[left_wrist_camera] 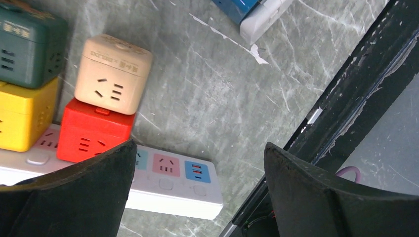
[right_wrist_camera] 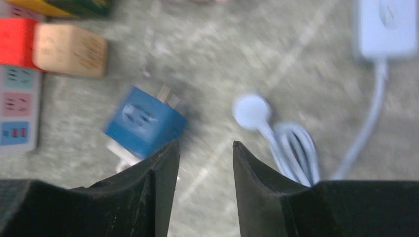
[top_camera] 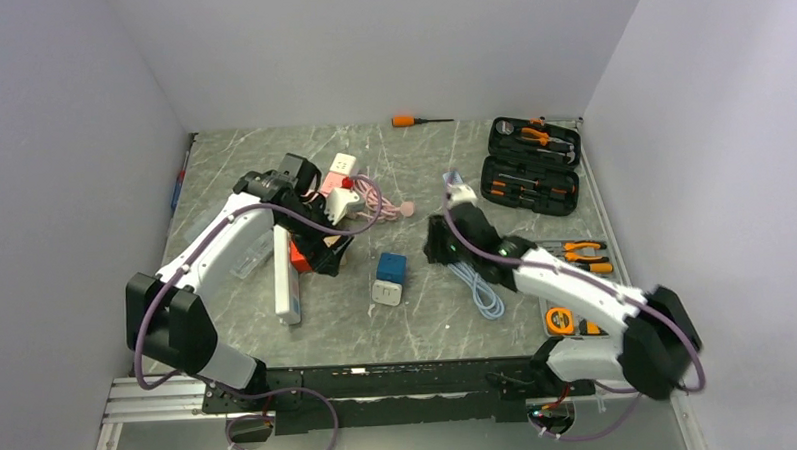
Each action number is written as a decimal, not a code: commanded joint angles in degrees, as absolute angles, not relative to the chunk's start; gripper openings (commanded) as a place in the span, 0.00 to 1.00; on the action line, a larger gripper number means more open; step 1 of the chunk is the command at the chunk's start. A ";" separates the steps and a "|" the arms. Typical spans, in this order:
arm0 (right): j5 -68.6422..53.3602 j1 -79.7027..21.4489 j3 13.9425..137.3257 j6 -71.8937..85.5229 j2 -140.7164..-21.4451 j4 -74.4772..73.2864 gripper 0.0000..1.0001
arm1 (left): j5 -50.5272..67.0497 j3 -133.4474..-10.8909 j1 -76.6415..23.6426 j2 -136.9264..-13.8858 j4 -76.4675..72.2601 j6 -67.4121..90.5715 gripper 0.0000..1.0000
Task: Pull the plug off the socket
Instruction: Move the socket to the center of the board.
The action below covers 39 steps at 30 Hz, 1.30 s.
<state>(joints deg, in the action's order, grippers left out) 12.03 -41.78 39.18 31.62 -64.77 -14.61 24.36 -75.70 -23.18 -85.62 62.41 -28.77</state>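
Top view looks down from behind; close wrist views share power strip [left_wrist_camera: 170, 186]

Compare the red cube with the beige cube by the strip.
The red cube sits at the strip; the beige cube lies beyond it, off the strip. The beige cube and the red cube both square with the strip. Both are cube sockets with slotted faces, touching each other.

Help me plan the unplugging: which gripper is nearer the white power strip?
Left. The left gripper hangs right by the white power strip; the right gripper is to its right, beyond the blue cube.
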 commanded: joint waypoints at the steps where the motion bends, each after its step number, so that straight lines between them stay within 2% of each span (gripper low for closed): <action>1: 6.52 -43.04 55.02 22.71 -78.69 -8.25 0.46 | 26.05 -73.00 -23.12 -82.08 60.74 -28.81 0.99; 7: -0.30 -43.11 70.87 16.89 -99.88 -9.14 0.45 | 26.37 -69.44 -22.27 -77.45 60.23 -31.41 0.99; 14: -5.35 -43.20 70.09 17.28 -106.07 -5.34 0.40 | 26.13 -68.15 -21.25 -75.76 59.91 -32.40 0.99; 19: -4.15 -43.29 62.28 18.77 -103.18 -3.29 0.38 | 25.93 -67.72 -21.09 -76.12 59.31 -32.52 0.99; 30: 4.61 -43.54 43.74 24.39 -87.04 -3.71 0.36 | 26.57 -68.20 -21.09 -77.04 58.83 -32.23 0.99; 39: 6.40 -47.90 34.66 28.50 -72.98 -5.86 0.35 | 25.93 -68.03 -21.09 -76.66 59.51 -33.53 0.99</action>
<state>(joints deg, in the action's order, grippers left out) 4.34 -45.43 36.34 26.09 -77.38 -5.17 24.77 -67.35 -21.32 -77.21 59.81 -32.32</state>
